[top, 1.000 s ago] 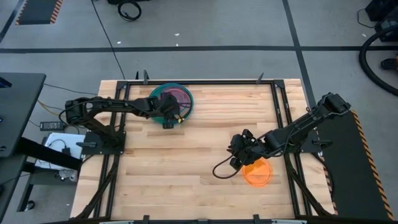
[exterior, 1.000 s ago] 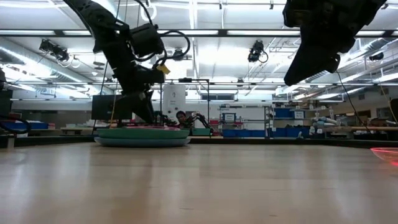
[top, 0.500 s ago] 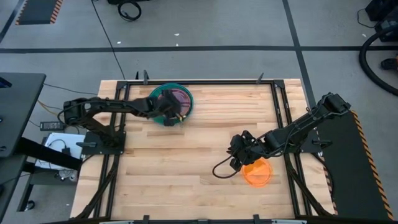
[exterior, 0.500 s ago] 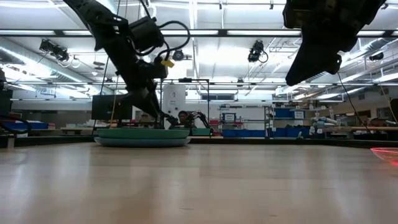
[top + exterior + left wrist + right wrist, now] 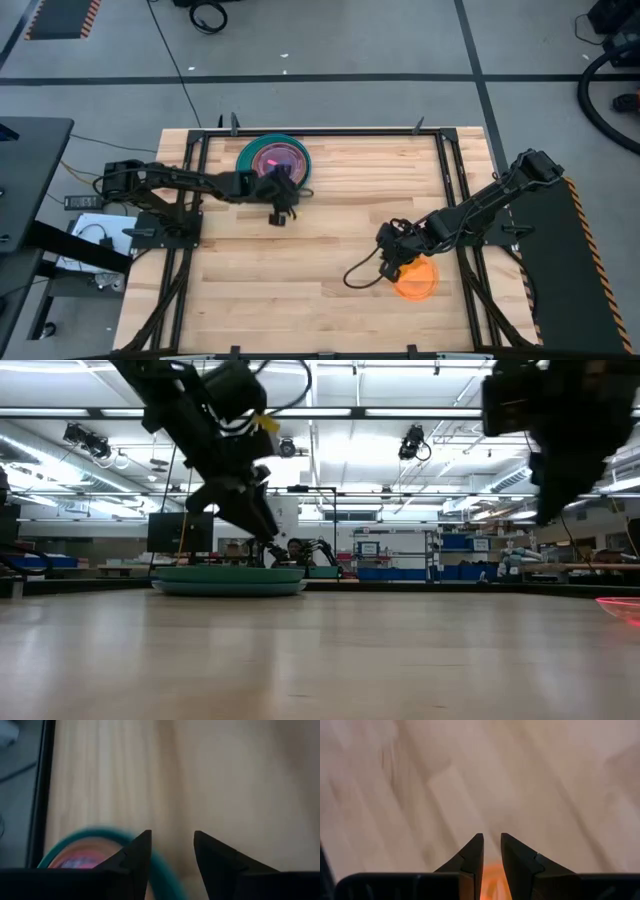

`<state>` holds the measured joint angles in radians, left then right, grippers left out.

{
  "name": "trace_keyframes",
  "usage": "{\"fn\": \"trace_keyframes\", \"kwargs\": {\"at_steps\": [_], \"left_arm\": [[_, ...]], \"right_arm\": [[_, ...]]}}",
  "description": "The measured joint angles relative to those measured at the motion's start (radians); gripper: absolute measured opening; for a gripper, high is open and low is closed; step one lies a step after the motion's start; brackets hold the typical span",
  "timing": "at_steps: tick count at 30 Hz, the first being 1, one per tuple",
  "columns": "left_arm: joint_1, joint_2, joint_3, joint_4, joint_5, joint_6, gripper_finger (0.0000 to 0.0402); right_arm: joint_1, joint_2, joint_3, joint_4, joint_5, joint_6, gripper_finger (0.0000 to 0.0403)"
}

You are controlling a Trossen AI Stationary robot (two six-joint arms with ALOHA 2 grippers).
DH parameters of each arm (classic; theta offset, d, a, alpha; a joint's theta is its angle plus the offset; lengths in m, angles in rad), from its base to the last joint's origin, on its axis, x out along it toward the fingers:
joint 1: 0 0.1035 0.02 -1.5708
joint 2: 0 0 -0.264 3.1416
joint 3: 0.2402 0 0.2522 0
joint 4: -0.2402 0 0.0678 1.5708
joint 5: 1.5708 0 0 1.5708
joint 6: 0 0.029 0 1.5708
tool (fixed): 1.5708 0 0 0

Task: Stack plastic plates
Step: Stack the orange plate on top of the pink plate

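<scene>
My left gripper (image 5: 281,203) hangs just beside the stack of plates (image 5: 272,160), jaws parted and empty, while my right gripper (image 5: 391,262), jaws narrowly apart on nothing I can see, aims for the orange plate (image 5: 418,281) to add it.

Wood table, plastic plates, dark matt arms.
Table (image 5: 320,220): pale planked wood, smooth, satin sheen, inside a black metal frame (image 5: 330,131). Stacked plates (image 5: 275,158): glossy teal plastic, pink centre. Orange plate (image 5: 415,280): translucent plastic.

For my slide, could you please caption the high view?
Left gripper hovers open beside the plate stack; right gripper reaches the orange plate.
</scene>
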<state>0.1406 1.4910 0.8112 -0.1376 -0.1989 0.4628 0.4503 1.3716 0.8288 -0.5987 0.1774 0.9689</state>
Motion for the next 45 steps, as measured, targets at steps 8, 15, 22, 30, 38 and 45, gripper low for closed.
{"fn": "trace_keyframes", "kwargs": {"at_steps": [8,15,22,30,38,45], "left_arm": [[-0.152,0.0,0.0,0.065,0.051,-0.078,0.0155],[-0.194,0.0,0.0,0.103,0.053,-0.077,0.0155],[-0.193,0.0,0.0,0.075,0.051,-0.077,0.0155],[-0.219,0.0,0.0,-0.125,0.051,-0.092,0.0155],[-0.239,0.0,0.0,-0.219,0.05,-0.216,0.0155],[-0.267,-0.001,0.0,-0.22,0.051,-0.216,0.0155]], "right_arm": [[-0.017,0.0,0.0,-0.279,-0.137,0.017,0.0108],[-0.17,-0.016,-0.026,-0.288,-0.302,-0.107,0.012],[-0.32,-0.016,-0.124,-0.204,-0.448,-0.333,0.0124],[-0.419,-0.016,-0.171,-0.163,-0.544,-0.564,0.0122],[-0.441,-0.016,-0.216,-0.085,-0.568,-0.626,0.0105],[-0.422,-0.016,-0.286,0.007,-0.602,-0.587,0.01]]}}
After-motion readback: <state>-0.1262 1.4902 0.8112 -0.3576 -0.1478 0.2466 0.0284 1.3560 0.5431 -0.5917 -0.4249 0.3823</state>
